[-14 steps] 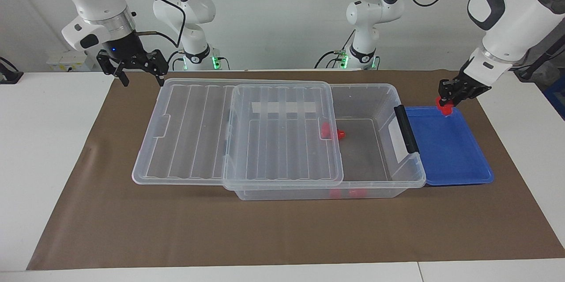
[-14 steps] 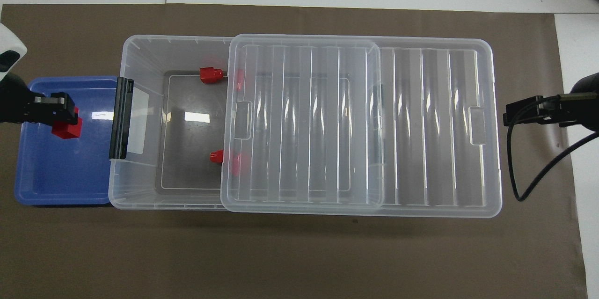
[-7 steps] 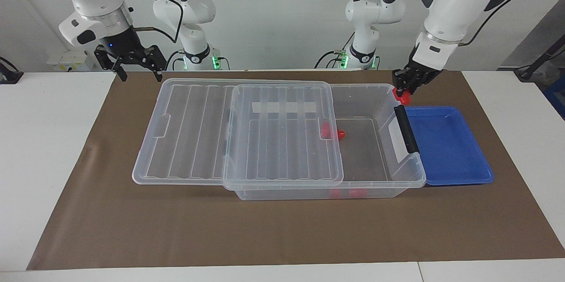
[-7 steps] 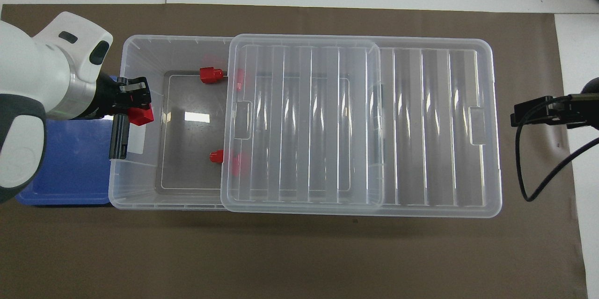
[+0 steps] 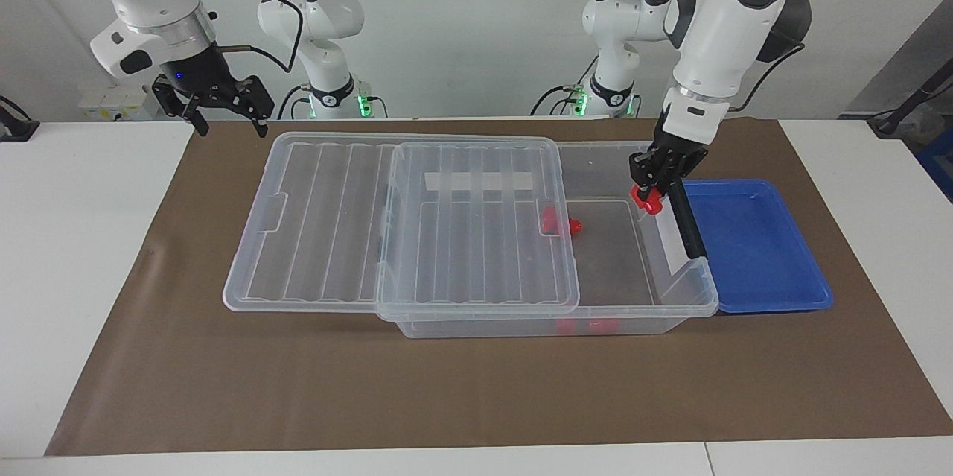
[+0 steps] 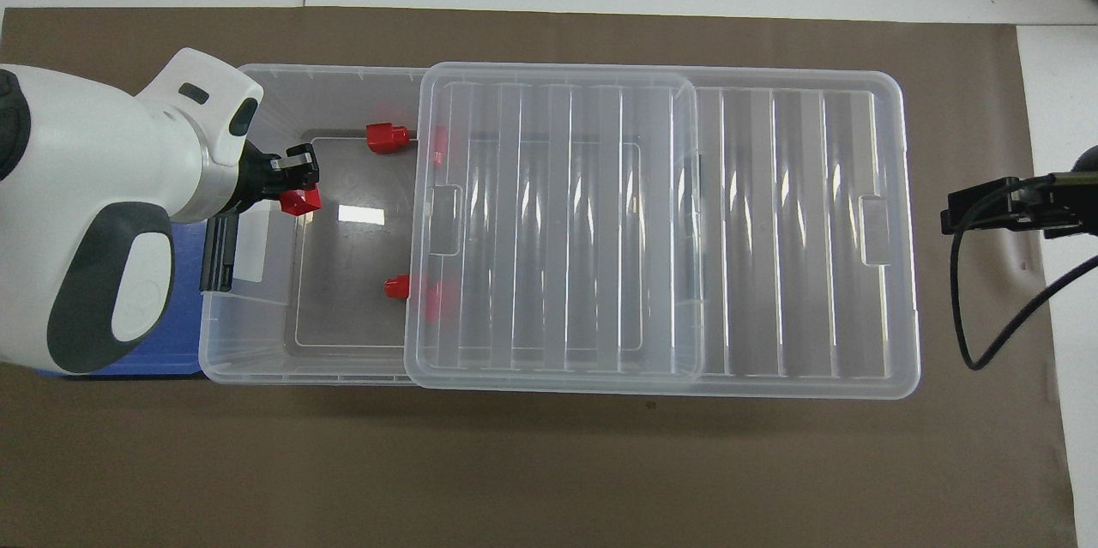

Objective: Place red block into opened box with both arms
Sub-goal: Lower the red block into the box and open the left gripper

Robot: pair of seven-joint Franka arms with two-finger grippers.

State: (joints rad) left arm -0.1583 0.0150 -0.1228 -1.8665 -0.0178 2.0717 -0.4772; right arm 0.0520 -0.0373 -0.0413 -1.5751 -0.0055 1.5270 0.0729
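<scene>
My left gripper (image 5: 649, 191) (image 6: 293, 186) is shut on a small red block (image 5: 646, 202) (image 6: 301, 201). It hangs over the uncovered end of the clear box (image 5: 700, 299) (image 6: 214, 334), just inside the black latch bar (image 5: 689, 226) (image 6: 221, 252). The ribbed lid (image 5: 320, 223) (image 6: 798, 231) is slid toward the right arm's end and covers about half the box. Two more red blocks (image 5: 575, 226) (image 6: 397, 286) (image 6: 386, 137) lie on the box floor at the lid's edge. My right gripper (image 5: 229, 124) (image 6: 948, 218) waits open in the air by the lid's end.
A shallow blue tray (image 5: 752, 252) (image 6: 187, 308) sits against the box's latch end, largely covered by the left arm in the overhead view. Box and tray rest on a brown mat (image 5: 476, 394) (image 6: 549, 471) over the white table.
The left gripper carried the red block from above the blue tray, across the latch bar, to over the open part of the box. The right gripper drifted slightly away from the lid.
</scene>
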